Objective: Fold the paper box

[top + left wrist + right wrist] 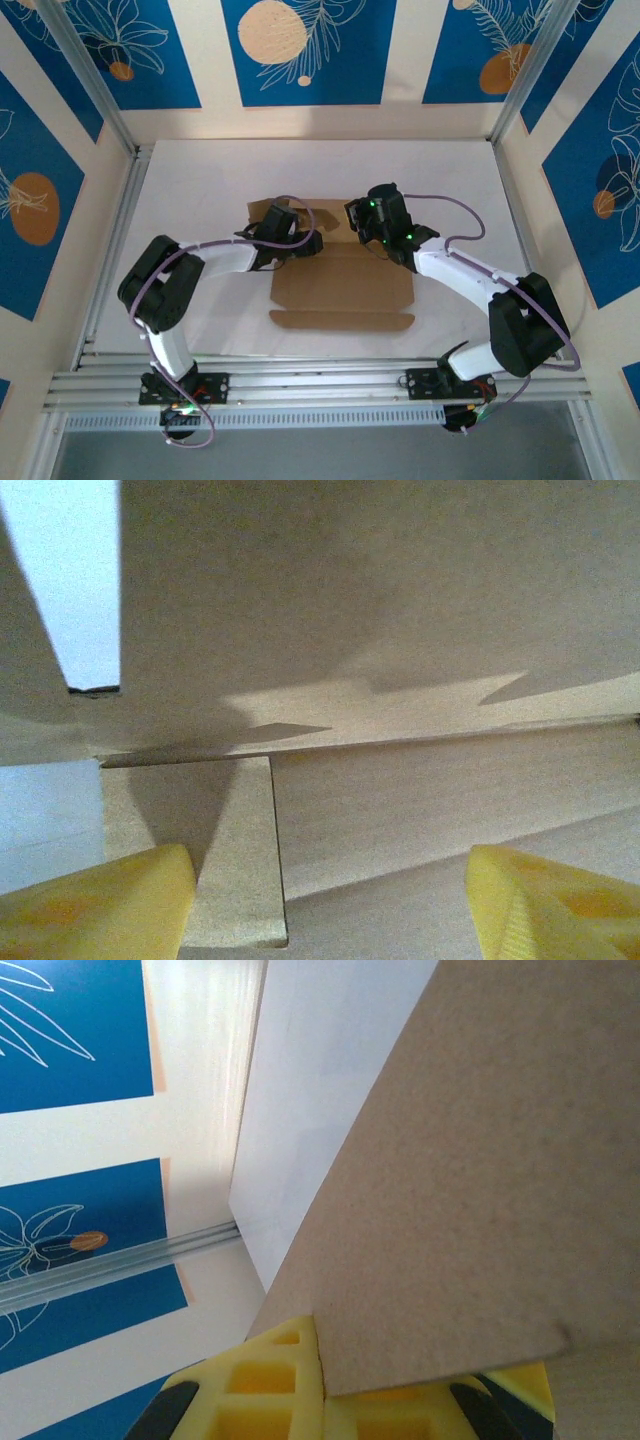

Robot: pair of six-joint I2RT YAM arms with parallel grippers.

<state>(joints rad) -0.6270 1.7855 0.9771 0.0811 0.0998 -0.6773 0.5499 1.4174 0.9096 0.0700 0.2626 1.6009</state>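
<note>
A plain brown die-cut cardboard paper box [340, 290] lies at the middle of the white counter [200, 200], between the two arms. Its wide base panel is flat. A narrow front flap with small tabs at both ends lies along its near edge, and the far panels rise under the two wrists.

The left gripper [303, 243] sits over the far left part of the box. In the left wrist view its yellow fingers [90, 905] stand wide apart and clamp nothing — the gripper [325, 910] is open. The box [400, 630] takes up most of that view: an upright panel ahead, a crease line running across, and a small tab lying just beside the left-hand finger. A strip of the white counter [90, 580] shows through a slot at the upper left.

The right gripper [358, 222] is at the far right part of the box. In the right wrist view it [322, 1385] is closed, its yellow pads pinching the edge of a raised cardboard flap [480, 1160] that slants up and away from the fingers. Beyond the flap are the white counter [320, 1080] and a wall of cream and blue panels with leaf line drawings [70, 1030].

The same blue-and-cream panels [310, 50] enclose the counter on three sides, and an aluminium rail [320, 385] carrying both arm bases runs along the near edge.
</note>
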